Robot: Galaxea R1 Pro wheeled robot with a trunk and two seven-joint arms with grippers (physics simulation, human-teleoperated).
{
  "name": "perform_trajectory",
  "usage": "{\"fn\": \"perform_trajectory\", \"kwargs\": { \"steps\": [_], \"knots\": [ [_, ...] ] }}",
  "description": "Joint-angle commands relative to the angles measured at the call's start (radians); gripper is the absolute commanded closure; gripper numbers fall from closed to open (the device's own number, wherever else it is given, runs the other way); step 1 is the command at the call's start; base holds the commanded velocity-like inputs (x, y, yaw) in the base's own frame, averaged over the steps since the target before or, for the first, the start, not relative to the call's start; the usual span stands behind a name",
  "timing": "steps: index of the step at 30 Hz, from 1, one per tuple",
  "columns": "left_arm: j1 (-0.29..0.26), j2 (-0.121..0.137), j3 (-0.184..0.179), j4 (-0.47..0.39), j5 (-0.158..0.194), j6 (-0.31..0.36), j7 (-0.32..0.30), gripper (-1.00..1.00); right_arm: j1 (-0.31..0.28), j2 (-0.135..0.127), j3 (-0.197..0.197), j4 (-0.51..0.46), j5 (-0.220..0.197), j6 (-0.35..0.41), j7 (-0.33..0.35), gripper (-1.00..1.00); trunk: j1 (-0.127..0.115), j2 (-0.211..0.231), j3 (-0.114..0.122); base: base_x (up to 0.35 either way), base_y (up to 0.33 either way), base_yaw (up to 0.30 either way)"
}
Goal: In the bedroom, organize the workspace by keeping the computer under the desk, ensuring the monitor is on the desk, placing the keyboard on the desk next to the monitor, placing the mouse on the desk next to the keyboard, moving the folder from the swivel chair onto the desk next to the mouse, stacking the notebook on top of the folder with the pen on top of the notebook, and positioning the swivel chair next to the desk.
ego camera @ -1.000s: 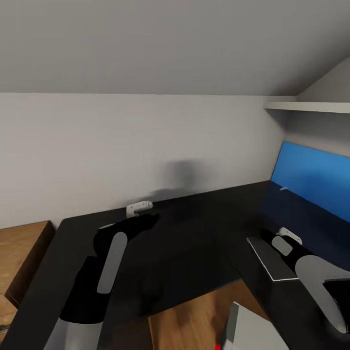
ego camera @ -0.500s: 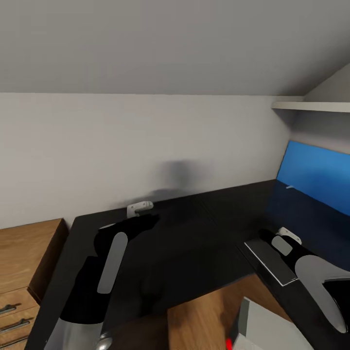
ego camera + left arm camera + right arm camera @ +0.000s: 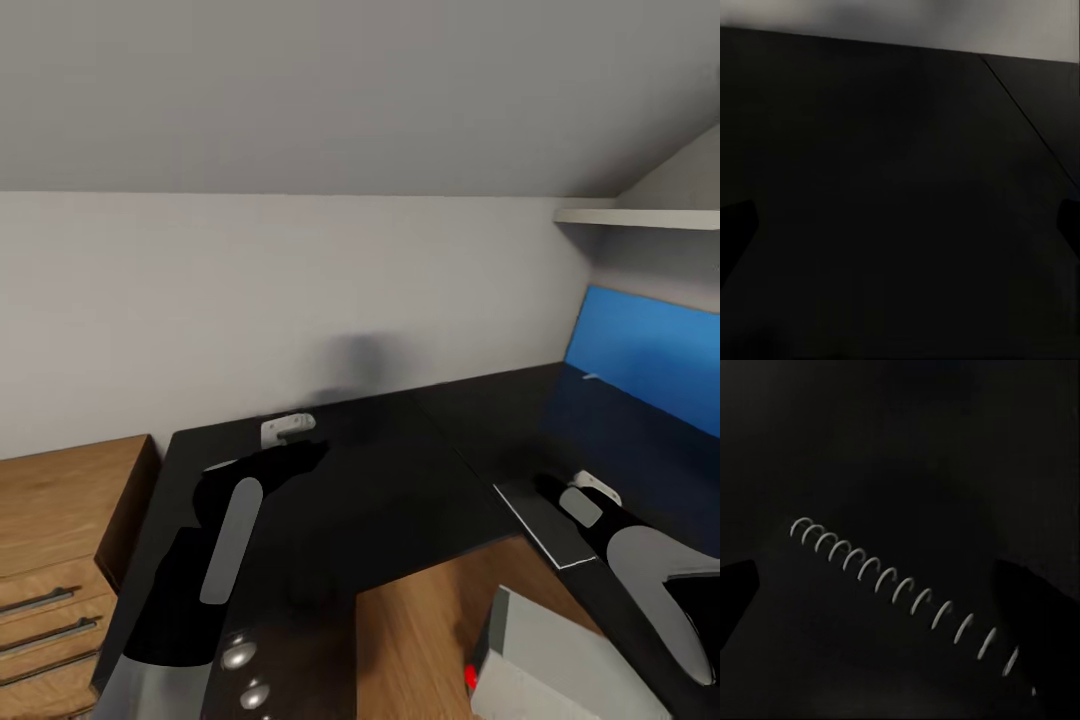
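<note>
We look down over the black L-shaped desk (image 3: 400, 480) set against a white wall, its blue back panel (image 3: 650, 360) at the right. Our left gripper (image 3: 288, 428) hangs over the surface near the wall; its wrist view looks onto bare black desktop, with dark finger edges at both sides, and we cannot tell how wide the jaws stand. Our right gripper (image 3: 592, 488) hovers just beside a dark spiral-bound notebook (image 3: 545, 520) lying flat on the surface near the inner corner; the wire coil (image 3: 907, 589) shows beneath it. Whether those jaws are wide or narrow we cannot tell. The light grey computer (image 3: 560, 660) stands on the wood floor below, and a low wooden cabinet (image 3: 60, 560) sits left of the desk.
</note>
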State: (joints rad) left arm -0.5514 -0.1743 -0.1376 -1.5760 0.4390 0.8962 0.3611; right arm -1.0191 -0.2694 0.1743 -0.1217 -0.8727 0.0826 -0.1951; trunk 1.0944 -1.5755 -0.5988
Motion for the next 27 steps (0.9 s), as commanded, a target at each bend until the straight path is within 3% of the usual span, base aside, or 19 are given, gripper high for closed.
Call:
{"fn": "perform_trajectory", "kwargs": {
  "steps": [1,27],
  "knots": [
    [-0.001,0.000,0.000,-0.001,0.010,0.003,0.010,-1.00,0.001,-0.001,-0.001,0.051,-0.015,0.009,-0.009,-1.00,0.000,0.000,-0.001,-0.246,0.004,0.000],
    [-0.001,0.000,0.002,-0.001,0.010,0.003,0.010,-1.00,0.001,0.001,0.000,0.051,-0.015,0.009,-0.007,-1.00,0.000,0.000,-0.001,-0.107,0.042,0.000]
  ]
}}
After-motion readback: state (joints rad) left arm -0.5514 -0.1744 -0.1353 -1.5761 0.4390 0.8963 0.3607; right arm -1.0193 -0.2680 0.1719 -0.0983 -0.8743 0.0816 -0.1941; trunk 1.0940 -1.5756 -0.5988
